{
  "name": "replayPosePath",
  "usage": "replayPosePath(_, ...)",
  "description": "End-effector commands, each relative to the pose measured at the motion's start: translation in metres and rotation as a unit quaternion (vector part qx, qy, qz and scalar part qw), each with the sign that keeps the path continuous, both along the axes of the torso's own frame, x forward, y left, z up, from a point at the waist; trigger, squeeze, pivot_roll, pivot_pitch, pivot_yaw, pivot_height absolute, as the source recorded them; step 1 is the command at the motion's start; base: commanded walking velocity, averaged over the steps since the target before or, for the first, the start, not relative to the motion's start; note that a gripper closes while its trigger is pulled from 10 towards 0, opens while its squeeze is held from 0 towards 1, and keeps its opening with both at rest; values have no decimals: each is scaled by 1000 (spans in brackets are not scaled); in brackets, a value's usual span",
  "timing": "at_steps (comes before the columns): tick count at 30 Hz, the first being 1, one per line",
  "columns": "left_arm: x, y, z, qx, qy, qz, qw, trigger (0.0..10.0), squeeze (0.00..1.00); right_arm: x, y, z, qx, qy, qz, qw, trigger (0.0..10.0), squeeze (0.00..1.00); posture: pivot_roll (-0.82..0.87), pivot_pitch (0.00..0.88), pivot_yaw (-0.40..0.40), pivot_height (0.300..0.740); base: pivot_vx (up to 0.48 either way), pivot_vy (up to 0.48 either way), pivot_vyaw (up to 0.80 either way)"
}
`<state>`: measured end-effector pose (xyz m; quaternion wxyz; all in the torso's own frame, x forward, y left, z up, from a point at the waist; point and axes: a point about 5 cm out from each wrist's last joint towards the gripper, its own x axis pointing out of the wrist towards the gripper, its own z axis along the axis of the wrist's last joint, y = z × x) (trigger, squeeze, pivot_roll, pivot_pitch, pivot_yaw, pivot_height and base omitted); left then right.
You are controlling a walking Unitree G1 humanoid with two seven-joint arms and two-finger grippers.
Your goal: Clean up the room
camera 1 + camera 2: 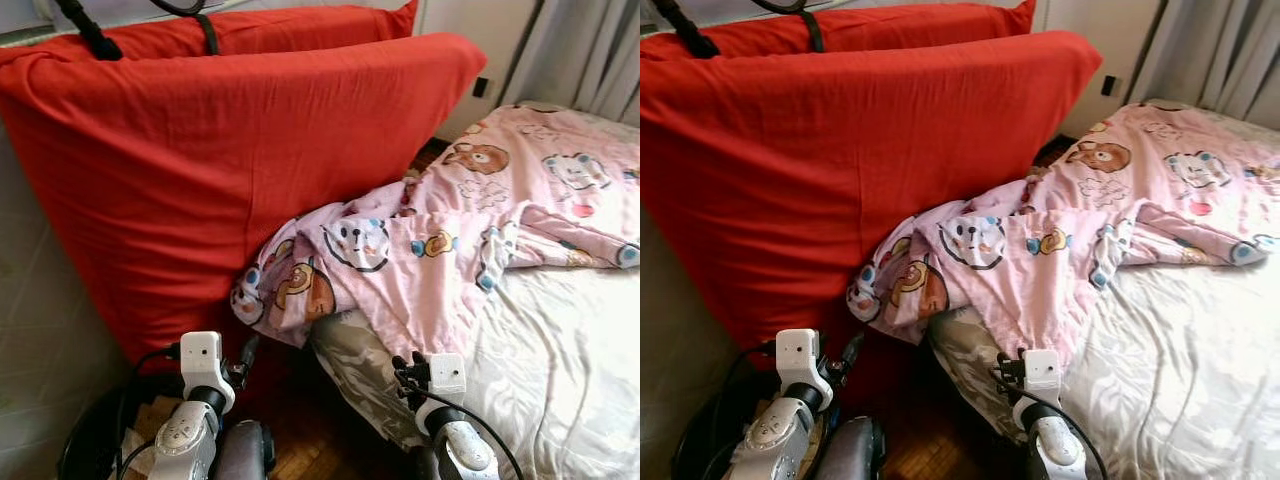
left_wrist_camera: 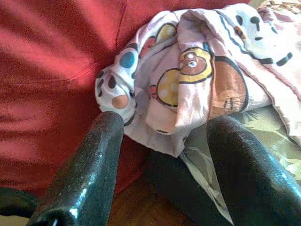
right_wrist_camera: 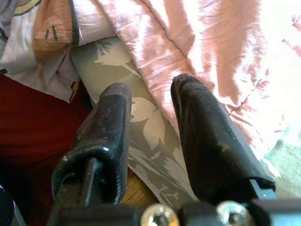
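Left wrist view: wide-open left gripper [image 2: 162,155] faces the crumpled pink cartoon-print quilt [image 1: 400,255]—pinch its hanging corner; right gripper [image 3: 150,136] also open, empty.

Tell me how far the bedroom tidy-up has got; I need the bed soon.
Looks done: nothing I can confirm. In hand: both grippers, left and right, hang open and empty near the bed's corner. Left: the pink cartoon blanket lies crumpled, spilling off the bed against the red cushion.
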<state>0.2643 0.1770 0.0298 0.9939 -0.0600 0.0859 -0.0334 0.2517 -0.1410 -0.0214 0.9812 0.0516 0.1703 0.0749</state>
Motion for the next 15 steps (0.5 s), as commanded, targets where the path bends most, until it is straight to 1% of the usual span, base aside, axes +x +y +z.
replayPosePath(1,0,-1,0,3,1,-8,1000,10000,0,0,-1,0,3,2,-8,1000,10000,0,-7,39,-10,592,255,0,0)
replayPosePath(7,1,-1,0,4,3,-11,1000,10000,0,1,0,1,1,1,-13,1000,10000,0,-3,30,-2,592,288,0,0)
replayPosePath(13,3,-2,2,8,-2,-13,1000,10000,0,3,-3,1,-4,2,-30,1000,10000,0,9,36,-7,592,295,0,0)
replayPosePath(15,3,-2,2,10,-3,-11,1000,10000,0,3,-5,1,-6,1,-39,999,10000,0,11,37,-10,592,0,0,0)
